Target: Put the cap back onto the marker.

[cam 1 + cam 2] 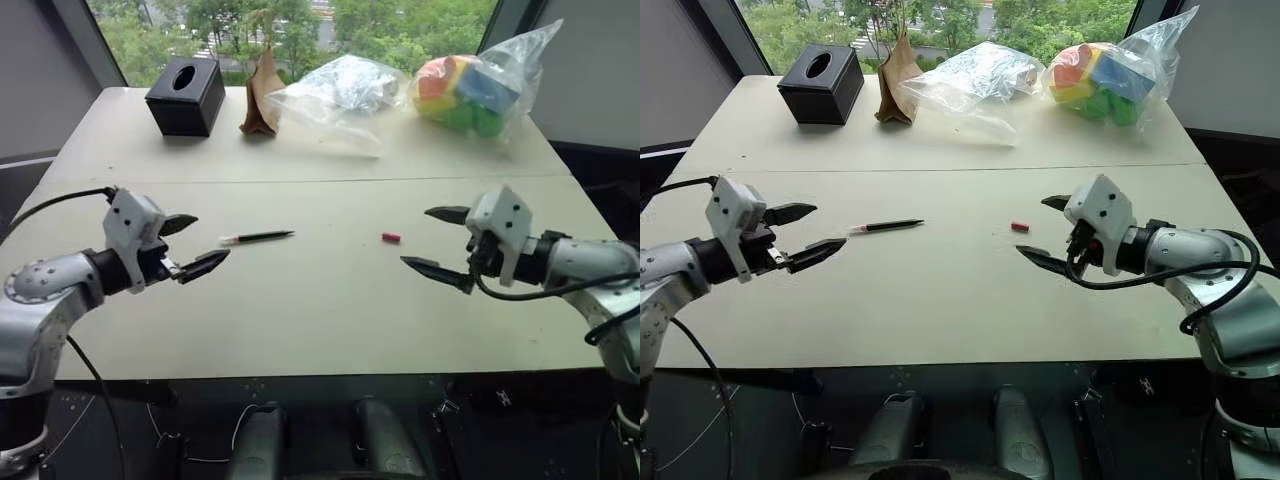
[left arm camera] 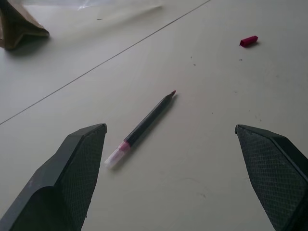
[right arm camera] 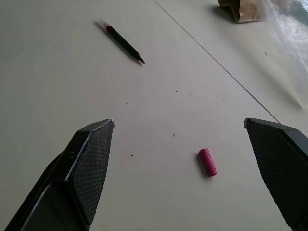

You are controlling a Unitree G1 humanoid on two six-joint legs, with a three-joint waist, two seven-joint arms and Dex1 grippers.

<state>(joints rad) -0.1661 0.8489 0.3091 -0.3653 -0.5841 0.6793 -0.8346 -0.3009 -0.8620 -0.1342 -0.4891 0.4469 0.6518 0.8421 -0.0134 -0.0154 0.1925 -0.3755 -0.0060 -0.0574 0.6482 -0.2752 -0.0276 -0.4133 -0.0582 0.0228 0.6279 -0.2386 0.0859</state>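
The marker lies flat on the pale table, black-barrelled with a pale, pinkish end toward the left; it also shows as the marker in the left wrist view. The small red cap lies apart from it to the right, seen close up as the cap. My left gripper hovers open just left of the marker, empty. On the other side, my right gripper hangs open just right of the cap, with nothing between its fingers.
Along the far edge stand a black tissue box, a brown paper bag, a crumpled clear plastic bag and a bag of coloured blocks. A seam crosses the table behind the marker.
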